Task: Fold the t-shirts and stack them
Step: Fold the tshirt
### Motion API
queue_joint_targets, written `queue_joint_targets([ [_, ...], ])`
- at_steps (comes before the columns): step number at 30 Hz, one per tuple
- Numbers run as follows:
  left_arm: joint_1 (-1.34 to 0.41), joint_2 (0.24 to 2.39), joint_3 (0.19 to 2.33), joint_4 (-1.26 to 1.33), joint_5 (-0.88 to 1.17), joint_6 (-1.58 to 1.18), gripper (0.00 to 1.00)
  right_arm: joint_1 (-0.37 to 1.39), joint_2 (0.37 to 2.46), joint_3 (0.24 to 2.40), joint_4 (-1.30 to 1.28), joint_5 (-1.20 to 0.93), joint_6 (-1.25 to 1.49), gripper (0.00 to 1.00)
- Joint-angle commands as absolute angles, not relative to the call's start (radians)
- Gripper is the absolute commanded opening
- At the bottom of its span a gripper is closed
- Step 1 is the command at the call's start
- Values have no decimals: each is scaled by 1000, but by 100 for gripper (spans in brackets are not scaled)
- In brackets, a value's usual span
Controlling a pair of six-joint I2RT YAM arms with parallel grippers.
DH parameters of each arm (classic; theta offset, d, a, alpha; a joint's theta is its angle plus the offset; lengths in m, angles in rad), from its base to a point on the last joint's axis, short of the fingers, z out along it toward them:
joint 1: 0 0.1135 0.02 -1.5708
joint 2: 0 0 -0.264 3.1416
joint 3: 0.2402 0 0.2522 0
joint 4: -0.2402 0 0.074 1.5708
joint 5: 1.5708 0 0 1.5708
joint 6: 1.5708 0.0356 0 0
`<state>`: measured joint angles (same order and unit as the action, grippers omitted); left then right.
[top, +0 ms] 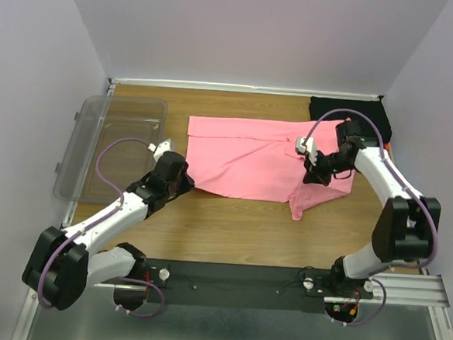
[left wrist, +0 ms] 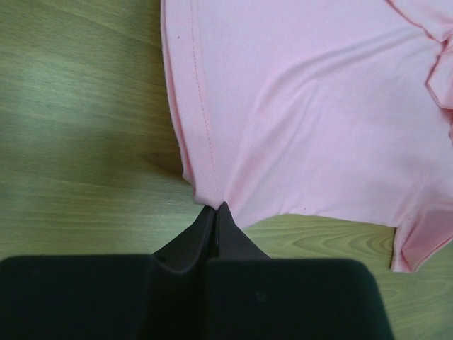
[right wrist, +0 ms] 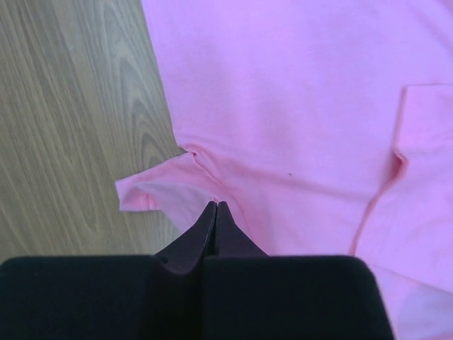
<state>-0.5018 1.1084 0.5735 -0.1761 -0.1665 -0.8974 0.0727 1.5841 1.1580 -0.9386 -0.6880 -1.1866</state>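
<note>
Nearest the bases, a strip of bare worktop lies in front of the pink t-shirt. The shirt is spread flat across the middle, hem to the left and sleeves to the right. The left jaws are pinched shut on its near hem corner, with a small pucker of cloth between the tips in the left wrist view. The right jaws are likewise closed on the near edge, just where the near sleeve joins the body. Holding both ends of that long edge suggests a lengthwise fold: lift it taut and carry it over to the far edge so it lands straight. Left of the shirt stands the clear tub, apart from it. In the far right corner the black t-shirt lies folded in a neat rectangle; a bit of an orange-red one shows at its edge
</note>
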Motion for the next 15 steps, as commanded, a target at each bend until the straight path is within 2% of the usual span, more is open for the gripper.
queue_joint_targets([
  [1,-508,1032,620,-230,-155,-874,0,63,1444,1158,-923,-675,-1065,1],
  [7,-508,907,643,-291,-176,-888,0,5,1298,1175,-920,-626,-962,1],
  [15,-506,936,635,-314,-187,-861,0,-187,1198,1203,-916,-637,-925,1],
])
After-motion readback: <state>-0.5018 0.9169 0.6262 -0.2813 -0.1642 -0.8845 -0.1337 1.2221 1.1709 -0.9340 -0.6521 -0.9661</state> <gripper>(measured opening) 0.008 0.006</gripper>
